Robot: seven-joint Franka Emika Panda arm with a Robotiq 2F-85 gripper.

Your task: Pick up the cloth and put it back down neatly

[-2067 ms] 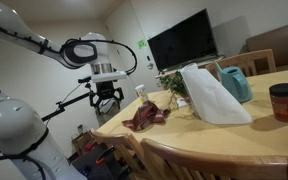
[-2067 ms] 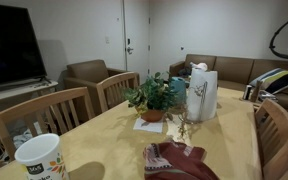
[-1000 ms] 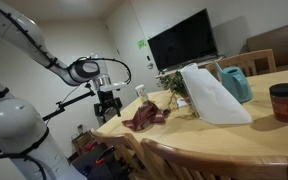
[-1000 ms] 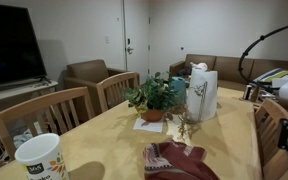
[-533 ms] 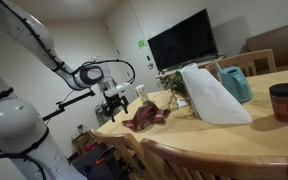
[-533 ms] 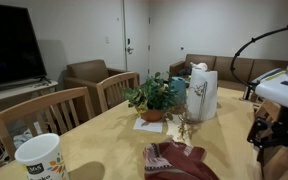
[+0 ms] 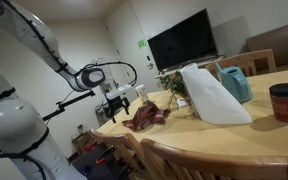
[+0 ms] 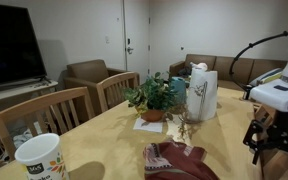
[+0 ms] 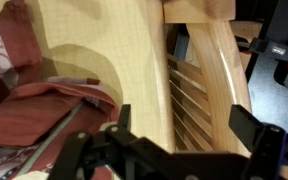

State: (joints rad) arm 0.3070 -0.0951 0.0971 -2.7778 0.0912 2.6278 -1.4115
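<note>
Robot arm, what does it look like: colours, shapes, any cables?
The arm has smooth, rounded white links with dark bands at the joints. A thin black cable loops beside the wrist. The gripper is black and blocky, with two dark fingers seen in the wrist view.

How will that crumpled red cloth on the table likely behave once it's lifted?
The cloth lies crumpled in soft folds, so it will probably hang limp from a pinch. It looks thin, so likely light. On the smooth wooden table it may slide if pushed.
</note>
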